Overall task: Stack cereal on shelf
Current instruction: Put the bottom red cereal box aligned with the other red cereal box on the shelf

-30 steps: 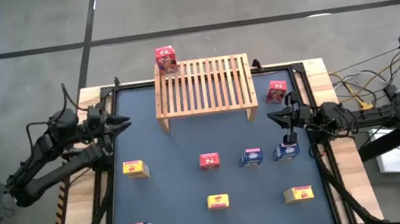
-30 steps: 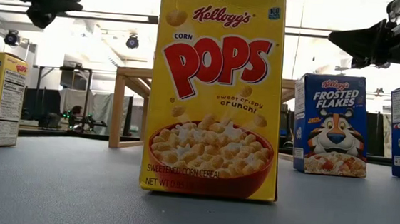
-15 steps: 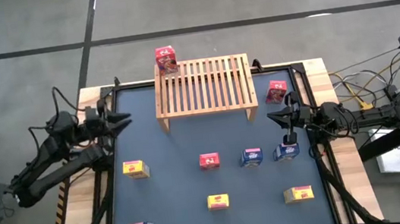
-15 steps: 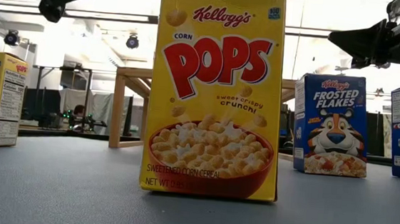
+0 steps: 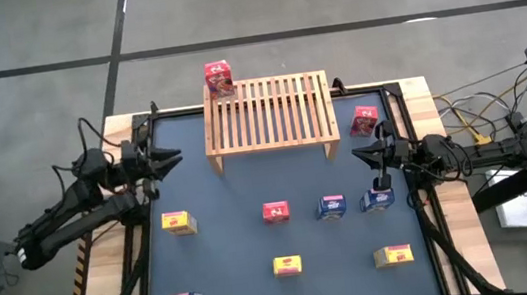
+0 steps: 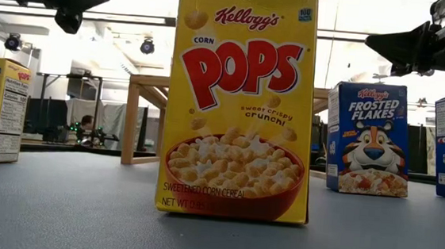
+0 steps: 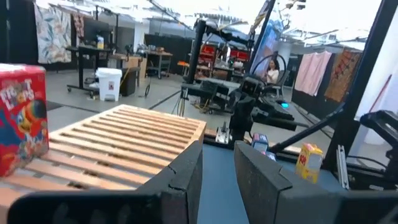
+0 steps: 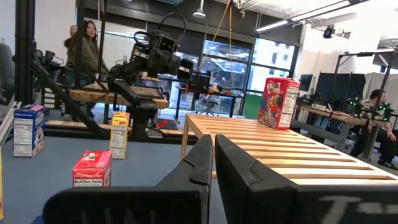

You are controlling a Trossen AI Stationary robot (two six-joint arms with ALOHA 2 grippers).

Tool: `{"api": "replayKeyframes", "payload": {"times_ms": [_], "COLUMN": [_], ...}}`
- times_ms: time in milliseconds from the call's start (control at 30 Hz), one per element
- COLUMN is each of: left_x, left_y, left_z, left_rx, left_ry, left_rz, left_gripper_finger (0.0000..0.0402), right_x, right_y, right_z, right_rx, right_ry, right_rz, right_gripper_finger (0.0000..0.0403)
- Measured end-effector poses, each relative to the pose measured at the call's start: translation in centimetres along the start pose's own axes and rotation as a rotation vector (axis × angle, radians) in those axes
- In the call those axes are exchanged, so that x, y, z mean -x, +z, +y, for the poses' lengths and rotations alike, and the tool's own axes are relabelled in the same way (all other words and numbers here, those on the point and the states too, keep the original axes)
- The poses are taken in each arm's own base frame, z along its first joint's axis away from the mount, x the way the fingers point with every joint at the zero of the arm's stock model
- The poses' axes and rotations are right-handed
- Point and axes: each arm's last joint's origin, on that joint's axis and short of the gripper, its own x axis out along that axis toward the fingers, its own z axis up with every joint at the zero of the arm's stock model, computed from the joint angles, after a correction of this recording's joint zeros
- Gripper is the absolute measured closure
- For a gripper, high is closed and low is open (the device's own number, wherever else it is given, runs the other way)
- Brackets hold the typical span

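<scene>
The shelf (image 5: 267, 115) stands on its short legs at the table's far middle. One red cereal box (image 5: 219, 77) stands on its far left corner. A second red box (image 5: 365, 120) stands on the table right of the shelf. Several yellow, red and blue boxes stand apart on the dark mat, among them a yellow one (image 5: 177, 222) and a blue one (image 5: 378, 199). My left gripper (image 5: 176, 159) hovers at the table's left, pointing level toward the shelf (image 7: 124, 140), slightly open with nothing between its fingers. My right gripper (image 5: 357, 156) hovers shut at the table's right.
A yellow Corn Pops box (image 6: 242, 102) stands close to the low camera, with a blue Frosted Flakes box (image 6: 368, 138) farther back to its right. Cables lie beyond the table's right edge (image 5: 483, 131). People stand in the room behind the table (image 8: 87, 46).
My left gripper has gone a little toward the table's right, nearer the shelf, and has tipped up from a downward slant to level. The right arm and all boxes have kept still.
</scene>
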Motion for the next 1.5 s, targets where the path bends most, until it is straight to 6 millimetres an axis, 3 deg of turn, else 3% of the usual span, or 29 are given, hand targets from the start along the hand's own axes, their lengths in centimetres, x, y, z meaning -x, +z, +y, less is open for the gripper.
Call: {"api": "replayKeyframes", "payload": {"times_ms": [333,533,900,1233,1500], "left_x": [-2.4,-3.6,-3.1,-3.0,-2.6], "left_y": [-0.8,0.0,1.9,1.3,2.2], "left_z": [-0.2,-1.4,-2.4,-2.3,-2.4], "left_rx": [0.02,-0.017,-0.07,-0.073,-0.039], "left_ry": [-0.01,-0.134,-0.118,-0.112,-0.115], "left_rz": [0.082,-0.002,0.018,0.076,0.051], "left_gripper_finger": [0.0325,0.0325,0.0325,0.0325,0.0325], "right_x": [0.0,0.0,0.0,0.0,0.0], "right_y": [0.0,0.0,0.0,0.0,0.0], "right_z": [0.0,0.0,0.0,0.0,0.0], "right_rx": [0.0,0.0,0.0,0.0,0.0], "right_ry": [0.0,0.0,0.0,0.0,0.0], "right_rz": [0.0,0.0,0.0,0.0,0.0], "right_gripper_finger": [0.0394,0.0394,0.0394,0.0394,0.0394]}}
